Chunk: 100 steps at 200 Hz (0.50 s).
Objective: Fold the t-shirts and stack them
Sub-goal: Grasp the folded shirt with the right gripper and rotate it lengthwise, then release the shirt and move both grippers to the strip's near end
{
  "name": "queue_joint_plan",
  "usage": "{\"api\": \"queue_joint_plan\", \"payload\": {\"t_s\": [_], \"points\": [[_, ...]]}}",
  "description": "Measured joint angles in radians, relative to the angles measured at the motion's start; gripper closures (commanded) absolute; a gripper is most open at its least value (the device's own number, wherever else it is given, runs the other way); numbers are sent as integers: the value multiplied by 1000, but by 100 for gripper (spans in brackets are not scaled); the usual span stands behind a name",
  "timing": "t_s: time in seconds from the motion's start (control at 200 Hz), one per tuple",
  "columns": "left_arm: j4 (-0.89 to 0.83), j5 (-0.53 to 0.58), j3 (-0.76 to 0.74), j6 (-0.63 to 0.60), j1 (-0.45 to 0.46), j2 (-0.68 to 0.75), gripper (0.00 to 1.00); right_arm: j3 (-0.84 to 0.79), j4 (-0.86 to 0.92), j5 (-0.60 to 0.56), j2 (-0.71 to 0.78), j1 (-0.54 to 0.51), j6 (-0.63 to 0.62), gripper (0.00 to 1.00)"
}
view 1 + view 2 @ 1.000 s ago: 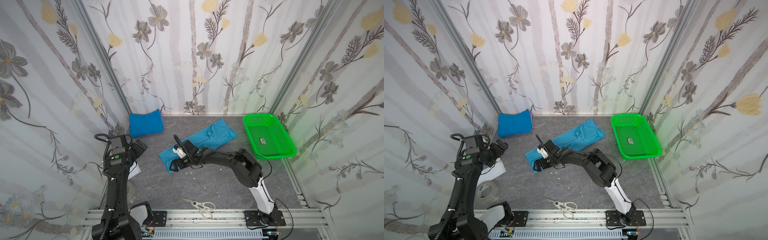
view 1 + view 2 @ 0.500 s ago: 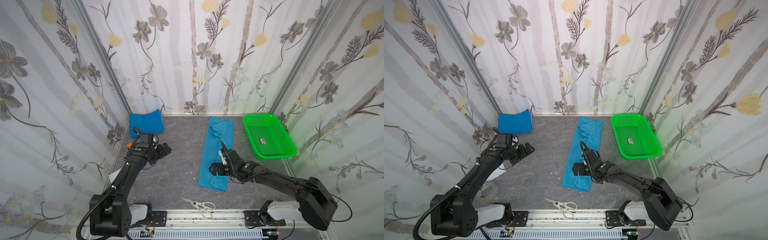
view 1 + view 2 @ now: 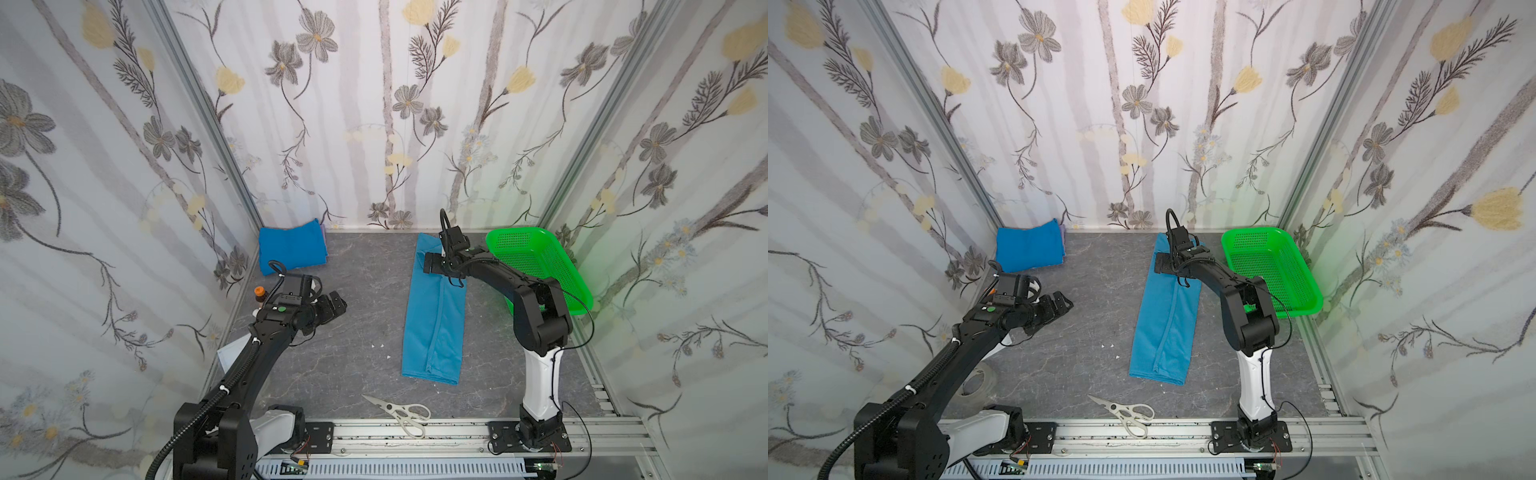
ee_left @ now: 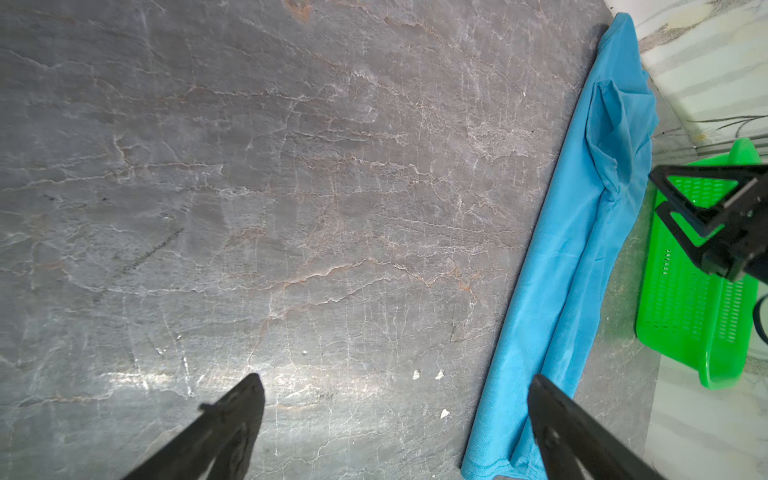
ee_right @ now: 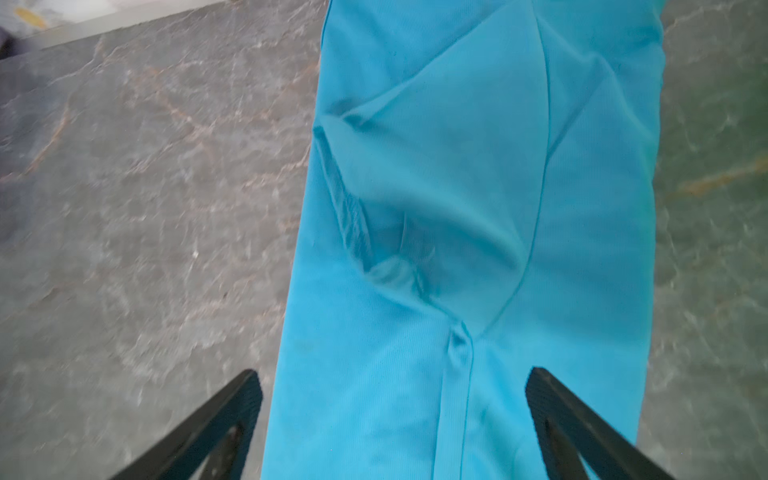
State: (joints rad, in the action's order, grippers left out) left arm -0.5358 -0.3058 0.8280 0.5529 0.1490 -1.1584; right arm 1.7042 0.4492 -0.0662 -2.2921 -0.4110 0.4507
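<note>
The light sky-blue t-shirt lies folded into a long narrow strip on the grey table, running from the back wall toward the front. My right gripper hovers open over its far end. In the right wrist view the cloth lies below the wide-apart fingers of the right gripper, which hold nothing. The darker blue t-shirt lies folded in the back left corner. My left gripper stands open over bare table, left of the strip.
A green basket stands at the back right, close behind the right arm. White-handled scissors lie at the front edge. A tape roll, a white sheet and a small orange-capped bottle sit along the left wall.
The light shirt has gone from lying diagonally to a straight front-to-back strip. My right gripper moved from its near end to its far end. The left gripper moved toward the table's middle.
</note>
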Motion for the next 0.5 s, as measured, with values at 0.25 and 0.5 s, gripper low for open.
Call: {"api": "queue_joint_plan", "payload": {"t_s": [0.25,0.5], "points": [[0,-13,-15,-2,2,5,0,225,118,44,-196,-28,-36,0],[17,-45,-42,-5,20,-2,0,454,139,147,-344,-117,10,0]]}}
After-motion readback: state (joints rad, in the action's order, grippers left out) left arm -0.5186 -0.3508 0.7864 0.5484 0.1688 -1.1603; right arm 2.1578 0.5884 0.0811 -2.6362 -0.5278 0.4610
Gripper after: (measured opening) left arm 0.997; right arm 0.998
